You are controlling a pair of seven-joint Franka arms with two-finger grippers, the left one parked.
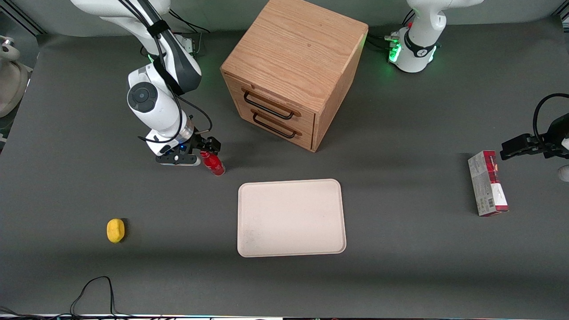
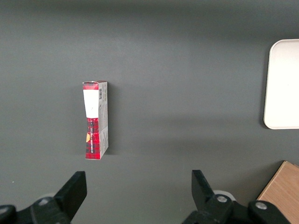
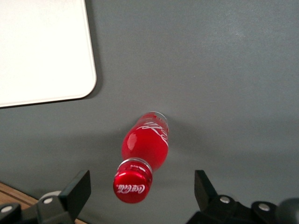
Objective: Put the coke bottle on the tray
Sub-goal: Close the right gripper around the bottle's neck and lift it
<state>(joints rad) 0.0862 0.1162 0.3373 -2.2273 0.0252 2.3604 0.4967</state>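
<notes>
The coke bottle (image 1: 213, 163) is small and all red with a red cap, and it stands on the dark table. In the right wrist view its body (image 3: 145, 142) shows white lettering, and its cap (image 3: 133, 186) lies between the fingers without touching them. My right gripper (image 1: 205, 150) is open and sits just above the bottle, its fingers (image 3: 77, 191) spread wide on either side of the cap. The cream-white tray (image 1: 291, 218) lies flat, empty, nearer the front camera than the bottle. A corner of it shows in the right wrist view (image 3: 42, 46).
A wooden two-drawer cabinet (image 1: 293, 71) stands farther from the front camera than the tray. A yellow lemon-like object (image 1: 115, 230) lies toward the working arm's end. A red-and-grey carton (image 1: 487, 183) lies toward the parked arm's end. A black cable (image 1: 93, 289) loops at the table's near edge.
</notes>
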